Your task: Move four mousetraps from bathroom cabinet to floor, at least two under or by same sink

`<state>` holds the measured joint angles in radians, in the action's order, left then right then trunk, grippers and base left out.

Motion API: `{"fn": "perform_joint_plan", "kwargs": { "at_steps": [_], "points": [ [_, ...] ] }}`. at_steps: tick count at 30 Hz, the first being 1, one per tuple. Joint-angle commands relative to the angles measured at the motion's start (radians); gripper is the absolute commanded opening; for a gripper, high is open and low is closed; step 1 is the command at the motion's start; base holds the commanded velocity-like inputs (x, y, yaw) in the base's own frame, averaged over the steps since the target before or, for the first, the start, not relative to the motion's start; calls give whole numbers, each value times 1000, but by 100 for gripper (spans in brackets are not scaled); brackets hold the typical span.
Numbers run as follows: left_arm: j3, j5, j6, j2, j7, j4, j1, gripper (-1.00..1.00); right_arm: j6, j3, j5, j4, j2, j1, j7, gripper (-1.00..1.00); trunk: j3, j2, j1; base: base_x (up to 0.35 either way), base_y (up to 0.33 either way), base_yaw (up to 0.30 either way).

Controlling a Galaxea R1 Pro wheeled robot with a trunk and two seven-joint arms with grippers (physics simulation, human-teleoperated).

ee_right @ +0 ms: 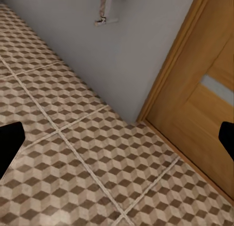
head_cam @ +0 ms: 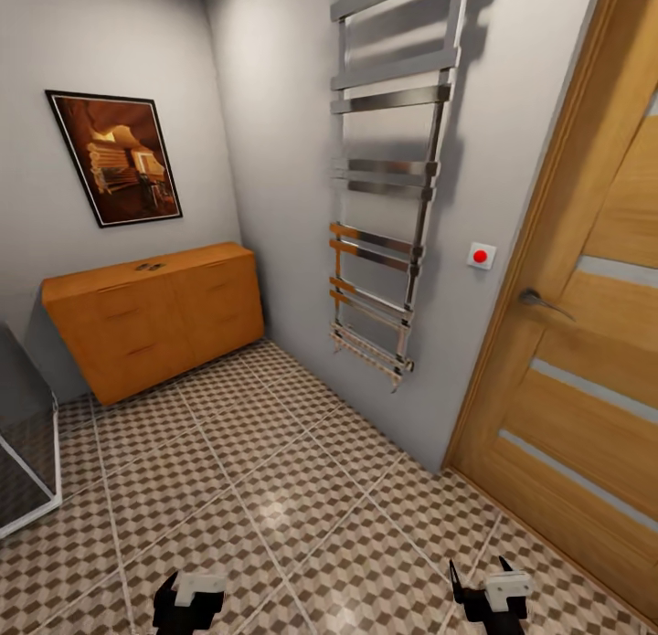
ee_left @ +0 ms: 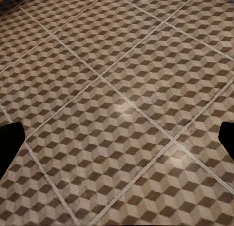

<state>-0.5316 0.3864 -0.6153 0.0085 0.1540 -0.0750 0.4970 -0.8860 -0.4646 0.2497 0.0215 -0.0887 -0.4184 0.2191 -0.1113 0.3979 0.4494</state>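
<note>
Standing by, both empty: left end effector [head_cam: 187, 601] and right end effector [head_cam: 489, 597], jaws apart, lower frame | bathroom floor [head_cam: 274, 470] bare of traps, mid-frame | cabinet [head_cam: 151, 315] centre left, drawers closed, small dark items on top, unidentifiable | mousetraps unplaced; retrieval apparently not begun

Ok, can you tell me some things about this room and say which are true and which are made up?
1. The cabinet stands against the wall below a picture. True.
2. A cabinet drawer is pulled open. False: all look shut.
3. The door is at the right. True.
4. The left tool holds a mousetrap. False: it holds nothing.
5. The floor is plain white. False: it has a brown cube pattern.
</note>
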Motion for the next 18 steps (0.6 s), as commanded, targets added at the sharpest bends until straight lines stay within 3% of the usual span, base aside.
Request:
{"fn": "perform_joint_plan", "kwargs": {
  "at_steps": [1, 18],
  "points": [
    [-8, 3, -3, -1, 4, -3, 2, 100, -2, -9, 6, 0, 0, 0, 3, 100, -2, 2, 1, 0, 0, 285],
    [-8, 3, -3, -1, 4, -3, 2, 100, -1, -9, 6, 0, 0, 0, 3, 100, -2, 2, 1, 0, 0, 287]
  ]
}}
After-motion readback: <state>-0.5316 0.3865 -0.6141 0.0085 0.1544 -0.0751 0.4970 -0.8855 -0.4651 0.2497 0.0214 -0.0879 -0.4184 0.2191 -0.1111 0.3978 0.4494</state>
